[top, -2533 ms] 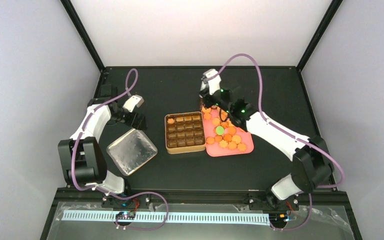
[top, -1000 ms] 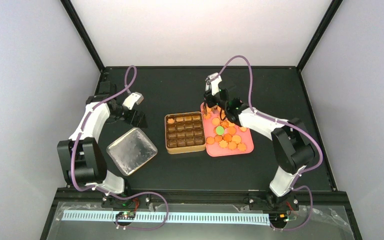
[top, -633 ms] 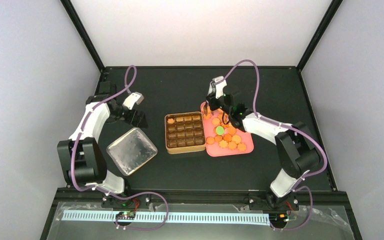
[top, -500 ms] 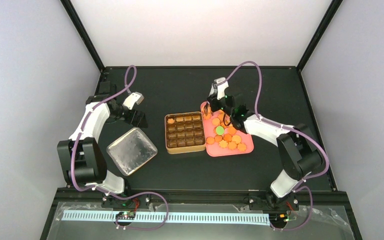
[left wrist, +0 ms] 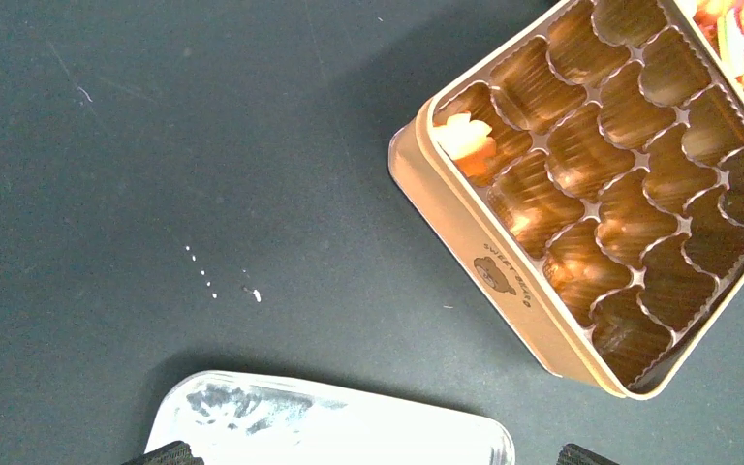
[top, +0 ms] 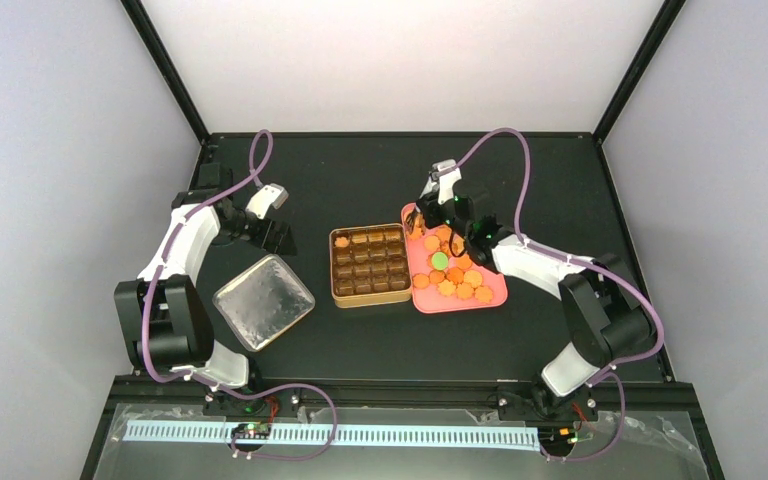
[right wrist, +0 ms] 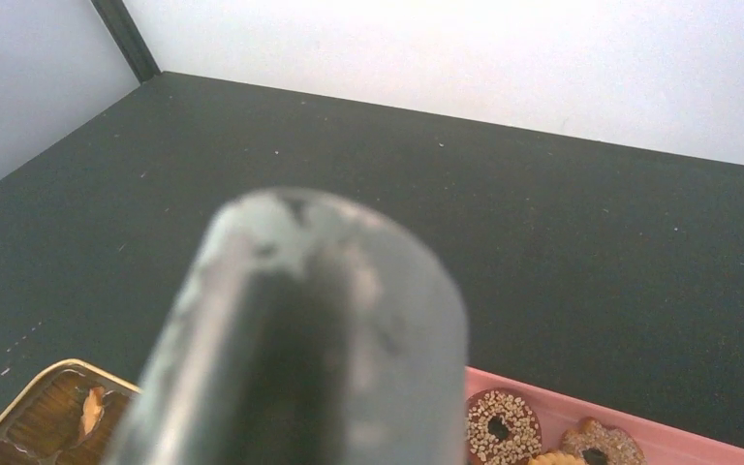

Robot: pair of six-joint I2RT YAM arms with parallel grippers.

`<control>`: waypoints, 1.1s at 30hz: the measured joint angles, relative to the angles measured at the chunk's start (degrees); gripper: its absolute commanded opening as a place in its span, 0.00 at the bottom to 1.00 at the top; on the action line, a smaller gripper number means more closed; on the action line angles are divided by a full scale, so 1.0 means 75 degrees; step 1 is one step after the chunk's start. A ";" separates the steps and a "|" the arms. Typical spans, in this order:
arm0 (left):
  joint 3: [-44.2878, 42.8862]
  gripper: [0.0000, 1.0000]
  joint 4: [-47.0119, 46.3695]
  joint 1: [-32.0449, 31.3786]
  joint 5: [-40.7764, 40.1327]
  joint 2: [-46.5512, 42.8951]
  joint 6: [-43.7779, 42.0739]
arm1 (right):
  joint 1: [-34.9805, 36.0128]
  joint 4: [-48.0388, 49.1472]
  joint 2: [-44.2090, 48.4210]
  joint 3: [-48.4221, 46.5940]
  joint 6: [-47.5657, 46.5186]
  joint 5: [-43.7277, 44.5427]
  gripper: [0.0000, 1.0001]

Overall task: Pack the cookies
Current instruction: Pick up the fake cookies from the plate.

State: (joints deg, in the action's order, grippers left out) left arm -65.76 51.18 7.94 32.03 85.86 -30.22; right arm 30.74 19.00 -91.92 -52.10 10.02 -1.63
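One tin (top: 370, 265), brown, compartmented, open, stands on the black table (top: 360, 170) and serves as reference for all entries.

Item 1. Cookies (top: 460, 277): many small round and flower-shaped pieces, mostly orange-golden, heaped on a pink tray (top: 448, 305) touching or just beside the tin's right side. One green cookie (top: 440, 260) lies among them, near the tin's right wall. Two dark brown ring cookies (right wrist: 502, 426) with pale sprinkles sit at the tray's far edge, to the far right of the tin.

Item 2. One orange flower cookie (left wrist: 470, 140) inside the tin, in its far-left corner compartment, tilted against the fluted wall. All other compartments seen hold nothing.

Item 3. Lid (top: 263, 302): silver, flat on the table, to the near left of the tin and apart from it.

Item 4. Left gripper (top: 277, 238): left of the tin, beyond the lid; jaws spread to full width, holding nothing, only the two fingertips showing at the lower edge of the wrist view.

Item 5. Right gripper (top: 417, 216): just off the tin's far-right corner, over the tray's far end; jaws drawn in partway on metal tongs (right wrist: 310, 329), whose blurred grey body fills the middle of the wrist view. The tong tips are hidden.
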 measured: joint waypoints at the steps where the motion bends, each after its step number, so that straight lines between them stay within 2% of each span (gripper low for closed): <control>1: 0.0000 0.99 0.0000 0.0000 0.0029 0.0000 0.0000 | 0.0000 0.0003 0.0000 0.0000 0.0012 0.0000 0.30; 6: 0.0000 0.99 0.0000 0.0000 0.0093 0.0000 0.0000 | -0.0015 0.0050 0.0000 0.0032 0.0052 0.0017 0.20; 10: 0.0000 0.99 0.0000 0.0000 0.0114 0.0000 0.0000 | -0.0044 0.0114 0.0105 0.0166 0.0198 0.0012 0.19; 23: 0.0000 0.99 -0.0003 0.0000 0.0166 0.0000 0.0038 | -0.0017 0.0093 0.0717 0.0323 0.0589 -0.0166 0.20; 33: 0.0000 0.99 -0.0003 0.0000 0.0172 0.0000 0.0041 | 0.0000 0.0105 0.0498 0.0323 0.0711 -0.0335 0.29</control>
State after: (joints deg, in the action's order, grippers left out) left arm -65.76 51.16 7.94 33.32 85.86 -29.91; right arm 30.74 19.79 -88.18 -49.67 15.35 -4.14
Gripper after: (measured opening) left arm 0.988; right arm 0.275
